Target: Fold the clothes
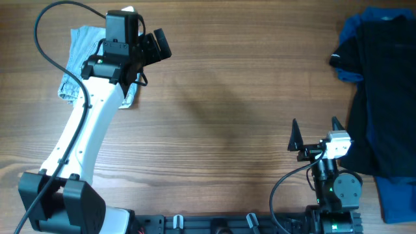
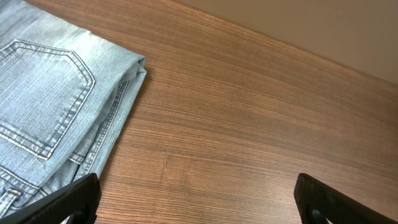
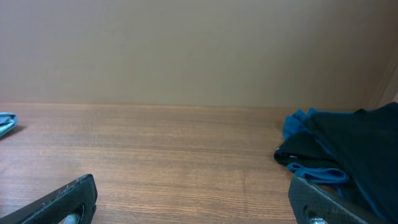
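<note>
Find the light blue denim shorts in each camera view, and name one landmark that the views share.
Overhead: the denim shorts lie at upper left, partly under the left arm.
Left wrist: the denim shorts fill the left side, with a back pocket showing.
Right wrist: only a pale blue sliver at the far left edge, probably them.
Shared landmark: the wooden table, seen in all three.

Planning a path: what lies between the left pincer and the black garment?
Only bare table between left pincer and black garment, shown overhead.
</note>
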